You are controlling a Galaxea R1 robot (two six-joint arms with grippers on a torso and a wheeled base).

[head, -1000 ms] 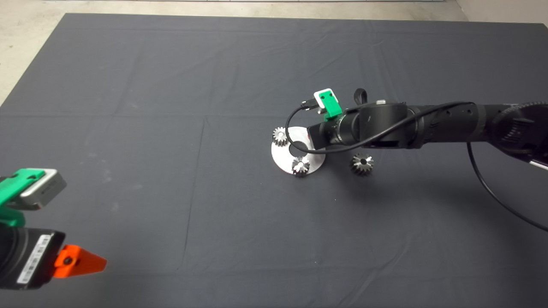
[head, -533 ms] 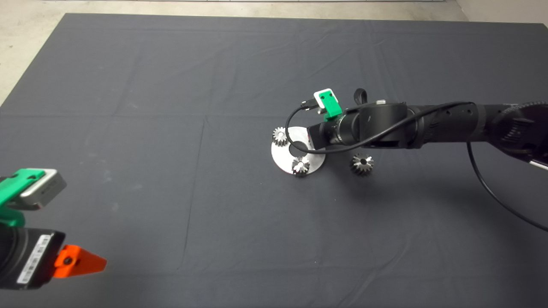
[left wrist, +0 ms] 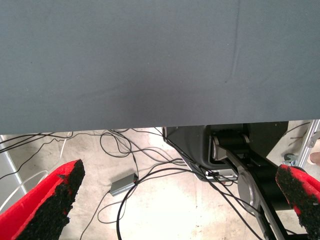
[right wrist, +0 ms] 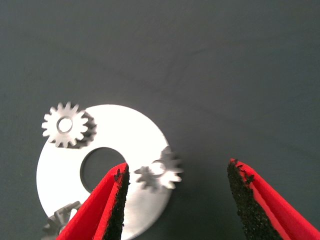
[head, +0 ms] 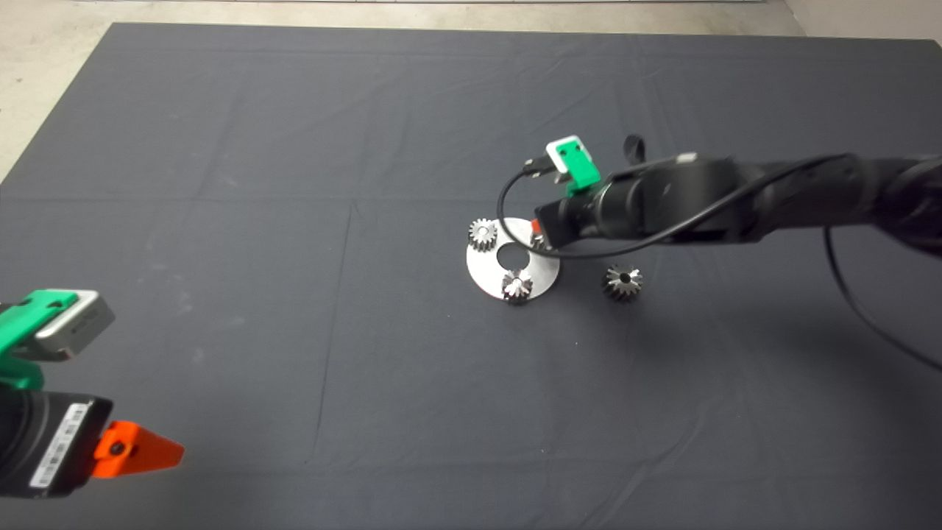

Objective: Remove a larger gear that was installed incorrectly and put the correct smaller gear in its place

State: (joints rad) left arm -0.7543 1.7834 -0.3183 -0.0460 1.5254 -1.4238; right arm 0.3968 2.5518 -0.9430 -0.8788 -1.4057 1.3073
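Observation:
The silver disc plate (head: 489,276) lies mid-mat. The larger gear (head: 623,283), dark and cone-shaped, lies on the mat to the right of the plate. The smaller gear (right wrist: 160,172) sits on the plate's rim (right wrist: 125,130); in the head view only a bit of it (head: 538,239) shows under the gripper. My right gripper (right wrist: 177,170) hovers above it, open and empty, one finger (right wrist: 112,200) close beside the gear; the gripper also shows in the head view (head: 543,234). My left gripper (head: 136,450) is parked at the lower left, open.
A pale silver flat-toothed gear (head: 482,235) and a small shiny gear (head: 516,285) sit on the plate's rim; the pale silver gear also shows in the right wrist view (right wrist: 65,125). The left wrist view shows the mat edge and floor cables (left wrist: 125,165).
My right arm has lifted and drawn back to the right, uncovering the plate's centre hole and the smaller gear on the rim. The left arm has not moved.

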